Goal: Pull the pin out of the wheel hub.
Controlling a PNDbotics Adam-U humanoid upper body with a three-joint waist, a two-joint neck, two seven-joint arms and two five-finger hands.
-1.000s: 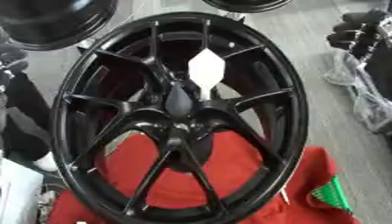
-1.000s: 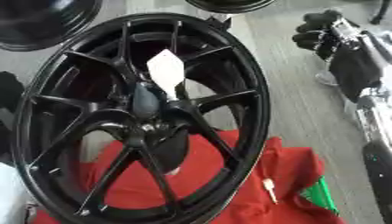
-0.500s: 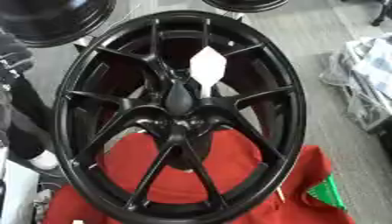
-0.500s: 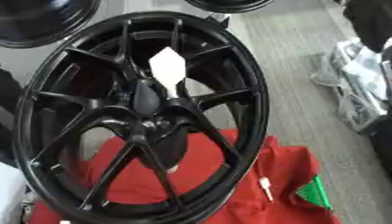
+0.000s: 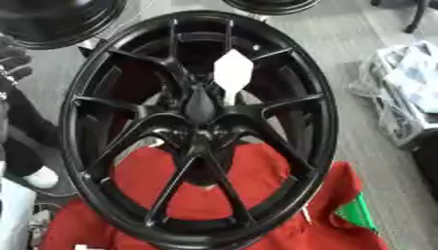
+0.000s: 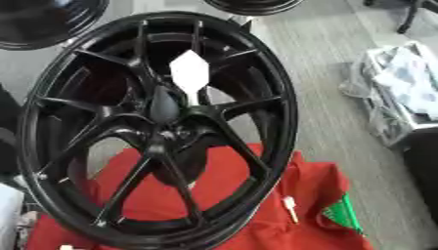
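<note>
The robot's left hand shows only as dark fingers at the left edge, beside the rim; I cannot tell whether they are curled or slack. The right hand is out of sight. The black wheel hub stands tilted over a red cloth on the grey floor. A white, six-sided pin head sits just above the hub's centre cap. More black wheels lie behind.
</note>
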